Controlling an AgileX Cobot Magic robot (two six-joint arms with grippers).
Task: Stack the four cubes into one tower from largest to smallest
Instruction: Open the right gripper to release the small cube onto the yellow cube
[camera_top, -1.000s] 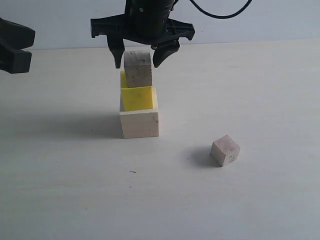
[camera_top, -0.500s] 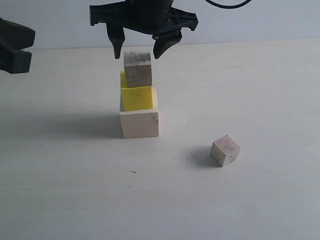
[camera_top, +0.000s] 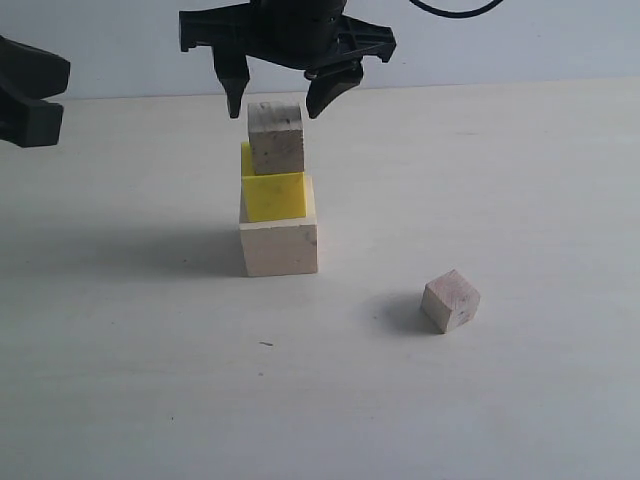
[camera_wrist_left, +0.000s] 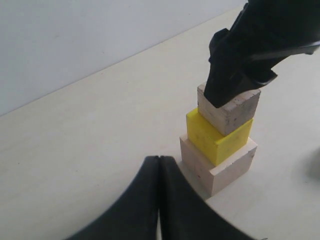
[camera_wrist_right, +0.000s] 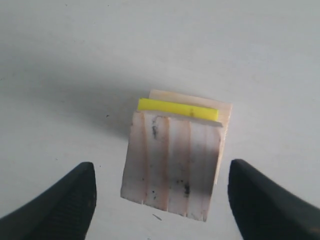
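Now that the upper small cube (camera_top: 276, 137) has been released, it is seen standing free on the yellow cube (camera_top: 274, 196), which rests in turn on the large pale cube (camera_top: 279, 248) near the middle of the table (camera_top: 520, 200). Three tiers of the tower are thus in place. No shift of this cube is noted across the last second, so the placement is judged to have held, although in the right wrist view it is seen to sit slightly off centre, with a yellow strip left showing along one side. The right gripper (camera_top: 276, 108), which a second ago straddled the cube's upper part, has been lifted. Its jaws are spread wide and its fingertips are level with the cube's top, touching nothing. Over the last half second it has not been moved further. The second small cube (camera_top: 450, 300) is left lying on the table, well apart from the tower and turned at an angle, and it is judged to be the one piece not yet stacked. The left gripper (camera_wrist_left: 159, 200) is kept well aside, its fingers pressed together on nothing.
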